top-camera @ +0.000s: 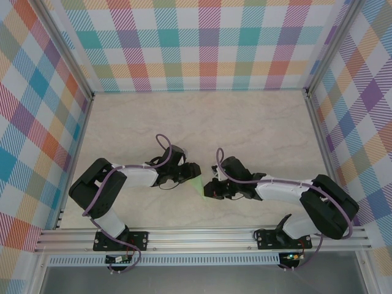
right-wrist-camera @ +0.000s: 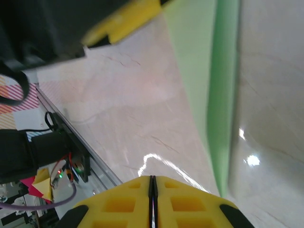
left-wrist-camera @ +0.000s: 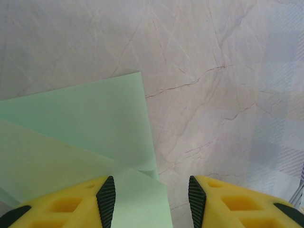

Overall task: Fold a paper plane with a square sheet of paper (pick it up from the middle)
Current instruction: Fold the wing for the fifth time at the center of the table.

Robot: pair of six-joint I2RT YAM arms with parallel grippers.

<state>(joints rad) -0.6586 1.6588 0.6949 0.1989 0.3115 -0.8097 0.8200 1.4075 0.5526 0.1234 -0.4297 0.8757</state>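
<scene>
The pale-green paper (top-camera: 197,185) lies on the table between the two arms, folded into overlapping layers. In the left wrist view the paper (left-wrist-camera: 85,128) covers the lower left, with a folded flap reaching in between my fingers. My left gripper (left-wrist-camera: 151,202) hovers over its right edge, open, the jaws standing apart with nothing pinched; in the top view the left gripper (top-camera: 192,173) sits at the paper's upper left. My right gripper (right-wrist-camera: 153,186) is shut with nothing between the pads, and the paper (right-wrist-camera: 209,95) runs as a green strip to its right. From above, the right gripper (top-camera: 209,188) is just right of the paper.
The marble-patterned table (top-camera: 245,122) stretches away behind the arms to checked walls. An aluminium rail (top-camera: 202,236) runs along the near edge, with electronics and wires (right-wrist-camera: 52,161) beside it. The left arm's yellow finger (right-wrist-camera: 123,21) hangs above in the right wrist view.
</scene>
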